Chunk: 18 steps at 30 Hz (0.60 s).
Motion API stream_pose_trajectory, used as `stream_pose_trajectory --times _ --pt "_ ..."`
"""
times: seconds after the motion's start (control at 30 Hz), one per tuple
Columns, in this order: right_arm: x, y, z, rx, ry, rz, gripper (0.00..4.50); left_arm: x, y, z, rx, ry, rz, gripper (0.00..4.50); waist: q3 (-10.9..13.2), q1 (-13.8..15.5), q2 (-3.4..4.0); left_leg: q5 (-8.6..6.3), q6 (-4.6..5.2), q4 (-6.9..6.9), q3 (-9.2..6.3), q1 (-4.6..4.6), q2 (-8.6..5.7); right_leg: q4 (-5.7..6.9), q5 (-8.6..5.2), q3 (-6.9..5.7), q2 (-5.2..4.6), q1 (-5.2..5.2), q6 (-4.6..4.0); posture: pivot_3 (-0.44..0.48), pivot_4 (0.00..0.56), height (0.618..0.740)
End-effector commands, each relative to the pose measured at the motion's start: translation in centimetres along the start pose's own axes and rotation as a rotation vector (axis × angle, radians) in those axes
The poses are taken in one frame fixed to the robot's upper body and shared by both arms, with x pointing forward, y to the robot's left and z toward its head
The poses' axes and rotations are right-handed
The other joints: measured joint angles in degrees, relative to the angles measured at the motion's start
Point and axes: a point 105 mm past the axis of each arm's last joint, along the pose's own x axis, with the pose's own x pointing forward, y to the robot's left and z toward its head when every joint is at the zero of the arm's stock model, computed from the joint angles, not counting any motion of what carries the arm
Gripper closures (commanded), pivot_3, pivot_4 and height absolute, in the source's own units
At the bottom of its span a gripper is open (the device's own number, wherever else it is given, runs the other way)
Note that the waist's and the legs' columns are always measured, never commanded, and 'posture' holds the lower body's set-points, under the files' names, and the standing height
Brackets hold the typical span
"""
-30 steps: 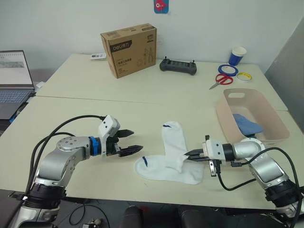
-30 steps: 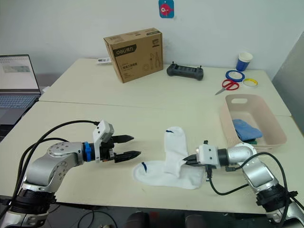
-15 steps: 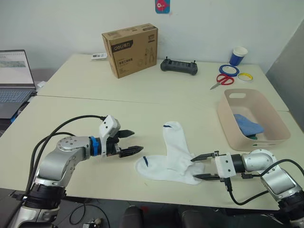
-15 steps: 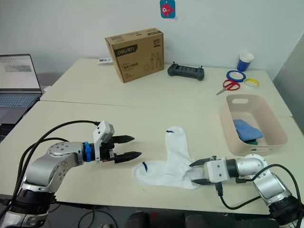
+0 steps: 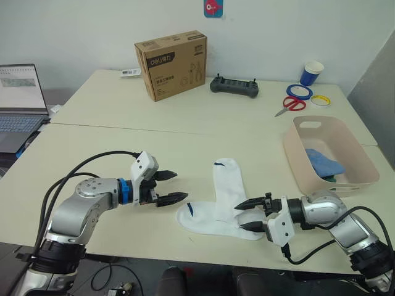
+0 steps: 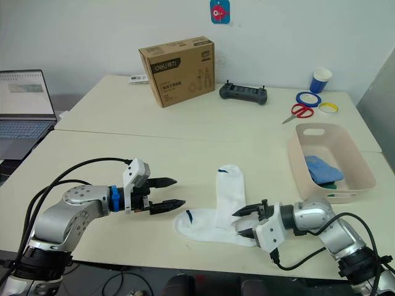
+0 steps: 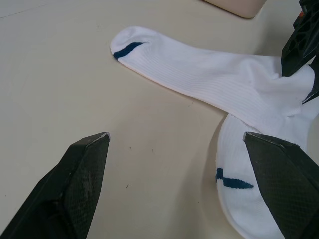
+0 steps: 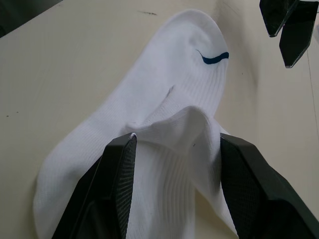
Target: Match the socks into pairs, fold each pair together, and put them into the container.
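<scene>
Since a moment ago my right gripper [image 5: 248, 213] has swung back in, fingers spread over the overlapped cuffs of the white socks [image 5: 223, 203]. Pairing step: next I close and fold. My left gripper [image 5: 173, 187] waits open at nine o'clock. Blue socks lie in the container [image 5: 298, 161] at two o'clock.

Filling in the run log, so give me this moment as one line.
left gripper: open, beside white socks | right gripper: open, fingers astride overlapped white socks | container: holds blue sock | phase: grasping white pair
</scene>
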Motion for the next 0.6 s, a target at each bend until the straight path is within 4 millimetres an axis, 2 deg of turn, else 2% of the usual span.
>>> stream_pose_trajectory --times 0.03,0.27,0.37,0.47,0.6 --pt "-0.3 -1.0 0.3 -0.007 -0.008 -0.039 1.90 0.0 -0.3 0.6 0.033 -0.013 -0.004 0.00 0.00 -0.01 0.00 0.00 0.00 0.00 0.00 0.01 0.00 0.00 0.00 0.00 0.00 0.00 0.00 0.000 0.150 0.740" --pt "-3.1 -1.1 -0.4 0.234 0.009 -0.094 1.90 -0.2 -0.1 0.6 0.031 -0.018 0.016 0.00 0.00 0.15 0.00 0.00 0.00 0.00 0.00 -0.01 -0.01 -0.01 0.02 0.00 -0.02 0.03 -0.05 0.000 0.150 0.740" --pt "-3.8 -1.1 0.4 0.456 -0.051 -0.140 1.90 0.0 0.5 0.7 0.051 -0.029 0.047 0.00 -0.01 0.11 -0.01 0.00 0.00 0.00 -0.03 0.01 0.01 0.00 0.02 -0.01 -0.01 0.04 -0.04 0.000 0.150 0.740" --pt "-4.7 -2.0 1.1 0.818 -0.129 -0.254 1.90 1.4 2.0 2.1 0.085 -0.078 0.096 0.00 0.00 0.34 0.00 0.00 0.00 0.00 -0.10 0.01 0.02 0.04 0.02 -0.07 0.00 0.07 -0.04 0.000 0.150 0.740" --pt "-4.7 -0.9 1.7 1.012 -0.093 -0.220 1.90 3.2 3.2 3.5 0.134 -0.091 0.094 0.00 -0.04 0.28 -0.06 0.00 -0.01 0.15 -0.13 -0.02 -0.05 -0.01 0.06 -0.08 -0.02 0.16 0.10 0.000 0.150 0.740"
